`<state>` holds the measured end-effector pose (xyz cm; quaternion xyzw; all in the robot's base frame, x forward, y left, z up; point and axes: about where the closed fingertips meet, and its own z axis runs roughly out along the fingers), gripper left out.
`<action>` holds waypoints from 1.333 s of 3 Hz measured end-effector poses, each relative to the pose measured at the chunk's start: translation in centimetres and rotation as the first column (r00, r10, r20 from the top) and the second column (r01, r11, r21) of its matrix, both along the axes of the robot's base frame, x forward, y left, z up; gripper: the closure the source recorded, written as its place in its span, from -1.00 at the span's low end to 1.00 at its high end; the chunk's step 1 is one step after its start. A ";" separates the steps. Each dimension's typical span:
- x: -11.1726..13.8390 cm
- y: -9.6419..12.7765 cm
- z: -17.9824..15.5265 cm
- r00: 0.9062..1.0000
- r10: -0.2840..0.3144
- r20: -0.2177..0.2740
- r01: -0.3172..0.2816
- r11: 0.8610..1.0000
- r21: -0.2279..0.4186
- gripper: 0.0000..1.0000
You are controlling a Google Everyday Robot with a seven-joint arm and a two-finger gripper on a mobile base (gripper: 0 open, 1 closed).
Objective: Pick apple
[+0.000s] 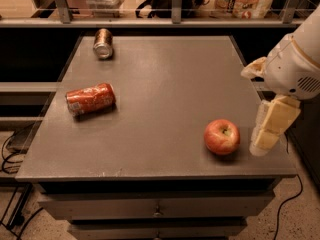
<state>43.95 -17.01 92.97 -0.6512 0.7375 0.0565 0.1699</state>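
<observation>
Red apple (221,136) is sitting near the front right corner of the grey tabletop (165,79). Its stem dimple faces up and there's a yellowish patch around it. Your claw (265,136) hangs just beside it on the right, about at the tabletop's edge, and it doesn't look to be touching the apple. Honestly can't tell from this angle whether the claw is open or closed, but nothing seems to be in it.

Handling-wise, I'd guess the apple is firm with a bit of weight. The skin looks smooth and shiny, so it's probably a little slippery. It's round too, so it'll likely roll if you nudge it off-centre. I'd take it across the widest part, around the middle, so it doesn't squirt out upward or downward. Squeeze firmly but not hard, since apples bruise.

The red-orange soda can (90,98) lying on its side at the left and the other can (103,43) at the far left corner are both well apart from the apple, so nothing's in your way.
</observation>
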 end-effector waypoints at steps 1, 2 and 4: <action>-0.1 2.3 -2.9 0.999 0.044 -0.026 -0.044 0.999 0.020 -1.00; -0.1 4.1 -5.9 0.996 0.065 -0.062 -0.063 0.998 0.023 -1.00; -0.5 4.5 -9.4 0.990 0.030 -0.136 -0.034 0.999 -0.021 -0.16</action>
